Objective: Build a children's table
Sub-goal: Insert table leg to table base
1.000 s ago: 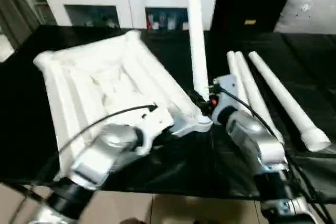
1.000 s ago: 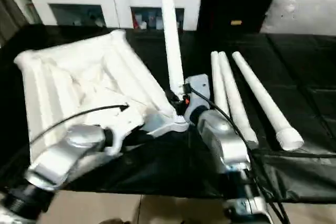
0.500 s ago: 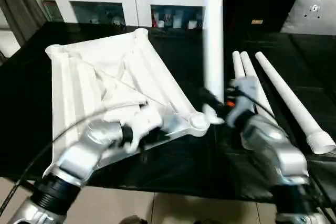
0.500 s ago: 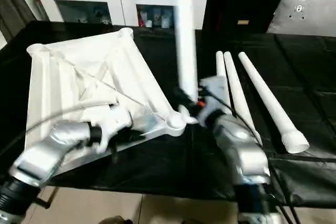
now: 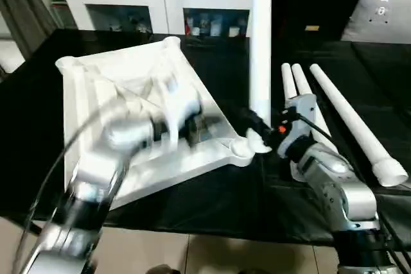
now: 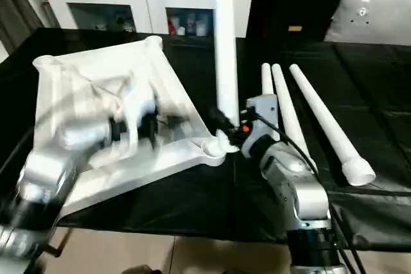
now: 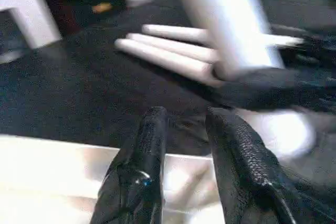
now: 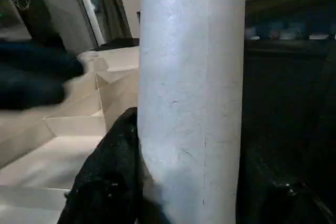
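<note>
While your right gripper [image 5: 257, 134] clamped the upright leg [image 5: 260, 43] beside the tabletop's [image 5: 115, 85] corner socket [image 5: 241, 148], your empty, seemingly parted left gripper [image 7: 184, 129] hovered; seating needed alignment.

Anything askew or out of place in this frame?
Nothing damaged. The tabletop lies underside up, skewed on the black cover, its near corner socket pointing to the right. The right tool holds one leg upright beside that socket, apparently not seated. Three legs lie alongside.
</note>
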Motion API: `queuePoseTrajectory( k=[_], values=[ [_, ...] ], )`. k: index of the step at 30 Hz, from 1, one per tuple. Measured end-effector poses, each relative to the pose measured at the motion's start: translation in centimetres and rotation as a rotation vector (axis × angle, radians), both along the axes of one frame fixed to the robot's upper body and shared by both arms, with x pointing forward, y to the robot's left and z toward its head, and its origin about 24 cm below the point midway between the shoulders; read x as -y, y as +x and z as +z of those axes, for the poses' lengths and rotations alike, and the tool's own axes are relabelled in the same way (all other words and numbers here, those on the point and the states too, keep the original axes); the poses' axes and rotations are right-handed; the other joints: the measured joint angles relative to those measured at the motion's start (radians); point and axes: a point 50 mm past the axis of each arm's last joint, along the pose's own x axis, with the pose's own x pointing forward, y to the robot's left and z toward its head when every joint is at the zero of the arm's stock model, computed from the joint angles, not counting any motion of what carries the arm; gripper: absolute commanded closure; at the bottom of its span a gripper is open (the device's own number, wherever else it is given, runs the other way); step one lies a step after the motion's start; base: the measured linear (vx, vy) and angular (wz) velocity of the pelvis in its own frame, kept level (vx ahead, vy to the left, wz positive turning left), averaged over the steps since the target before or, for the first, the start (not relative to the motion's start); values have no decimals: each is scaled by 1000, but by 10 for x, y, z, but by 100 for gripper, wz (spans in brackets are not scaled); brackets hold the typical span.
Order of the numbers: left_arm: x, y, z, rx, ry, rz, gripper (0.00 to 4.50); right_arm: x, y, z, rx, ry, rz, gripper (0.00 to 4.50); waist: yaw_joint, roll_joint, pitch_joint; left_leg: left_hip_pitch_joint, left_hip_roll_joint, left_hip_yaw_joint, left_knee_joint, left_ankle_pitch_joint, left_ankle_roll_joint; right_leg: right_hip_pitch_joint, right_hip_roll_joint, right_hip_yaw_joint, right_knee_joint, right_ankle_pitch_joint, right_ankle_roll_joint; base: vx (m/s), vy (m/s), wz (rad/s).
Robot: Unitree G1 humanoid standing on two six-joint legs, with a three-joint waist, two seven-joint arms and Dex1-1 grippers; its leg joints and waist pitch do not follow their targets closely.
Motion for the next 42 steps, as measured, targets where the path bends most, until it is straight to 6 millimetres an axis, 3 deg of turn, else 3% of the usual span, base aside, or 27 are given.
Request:
queuePoseTrajectory(
  k=[3, 7, 8, 9, 16, 19, 28, 42],
  values=[
    [-2, 11, 4, -4, -13, 84, 273, -5, -4, -1, 1, 7, 51, 262, 3, 0, 0, 0, 1, 0, 0, 3, 5, 0, 0, -1, 0, 0, 0, 0, 0, 0],
    [3, 19, 8, -24, -34, 115, 268, -13, -8, 1, 16, 8, 116, 262, 5, 0, 0, -1, 1, 0, 1, 3, 5, 0, 0, -1, -1, 0, 0, 0, 0, 0],
    [5, 21, 10, -24, -37, 127, 238, -15, -9, 2, 19, 8, 127, 262, 7, 0, 0, -1, 1, 0, 1, 3, 5, 0, 0, -1, -1, 0, 0, 0, 0, 0],
    [6, 24, 11, -24, -39, 138, 238, -16, -9, 1, 18, 8, 135, 262, 8, 0, 0, -1, 1, 0, 1, 3, 5, 0, 0, -1, 0, 0, 0, 0, 0, 0],
    [15, 39, 17, -29, -53, 186, 192, -22, -18, -7, -6, -20, 212, 262, 27, 0, 0, -3, 1, 0, 2, 3, 6, -1, 0, -1, -1, 1, 0, 0, 0, 0],
    [26, 36, 20, -23, -87, 120, 154, -22, -19, -5, 8, -33, 215, 262, 31, 0, 0, -3, 1, 0, 2, 3, 6, -1, 0, -1, -1, 1, 0, 0, 0, 0],
    [43, 19, 40, 46, -151, -75, 93, -15, -16, -5, 26, -67, 175, 262, 31, 0, 0, -5, 1, 0, 5, 3, 7, -2, 0, -1, 0, 2, 0, 0, 0, 0],
    [46, 5, 43, 95, -144, -186, 6, -13, -16, -10, 13, -115, 166, 262, 30, -1, 0, -6, 2, 0, 6, 4, 7, -2, 0, -1, 0, 3, 1, 0, 0, 0]
  ],
)
